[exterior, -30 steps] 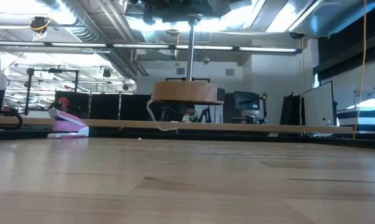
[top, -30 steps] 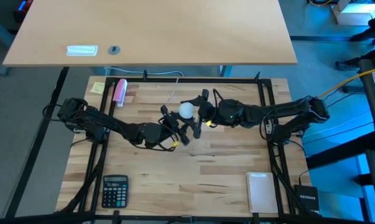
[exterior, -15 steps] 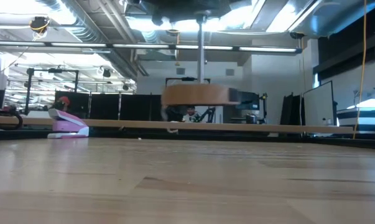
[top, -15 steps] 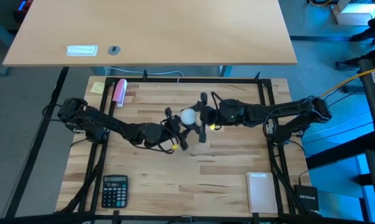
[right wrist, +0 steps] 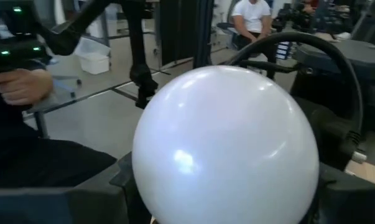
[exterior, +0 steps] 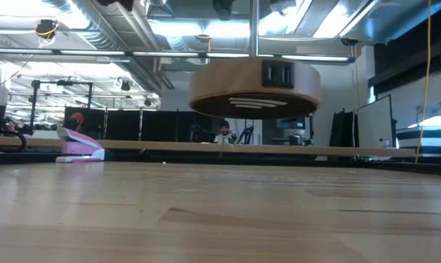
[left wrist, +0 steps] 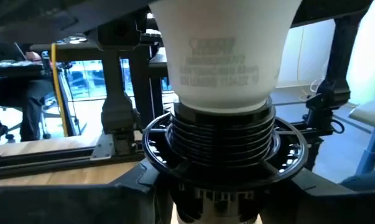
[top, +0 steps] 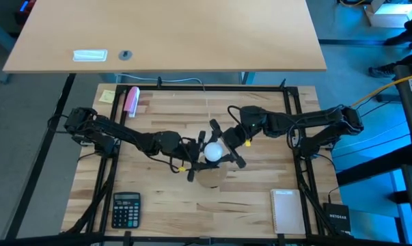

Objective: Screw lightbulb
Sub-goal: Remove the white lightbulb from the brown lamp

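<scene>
The white lightbulb (top: 212, 152) stands upright in a black ribbed socket (left wrist: 221, 134), and its globe (right wrist: 227, 146) fills the right wrist view. Under the socket, a thin stem (exterior: 254, 29) goes down to a round wooden disc (exterior: 254, 88), which hangs above the table's middle. My left gripper (top: 196, 157) reaches in level from the table's left and is shut on the socket below the bulb. My right gripper (top: 221, 147) reaches in level from the right and is shut on the globe. My left gripper has the socket between its two fingers, just under the ribbed collar (left wrist: 218, 199); the picture's lower edge cuts off the place of contact. The fingers come in level from the table's left. Socket, stem and disc hang upright, clear of the table. My right gripper pinches the bulb's round globe between its two fingers, one on each side (right wrist: 143, 186). The fingers come in level from the table's right. The bulb stands upright with its neck in the socket.
A calculator (top: 126, 209) lies at the near left and a white notebook (top: 285, 210) at the near right. A pink object (top: 132, 100) and a yellow note (top: 107, 96) lie at the far left. Another tabletop (top: 165, 34) stands beyond the far edge.
Both grippers have swung toward the table's near edge, carrying the bulb and its socket with them. The wooden disc has stayed clear of the table, come closer to the low camera and shifted right in that view. It shows more of its underside now.
</scene>
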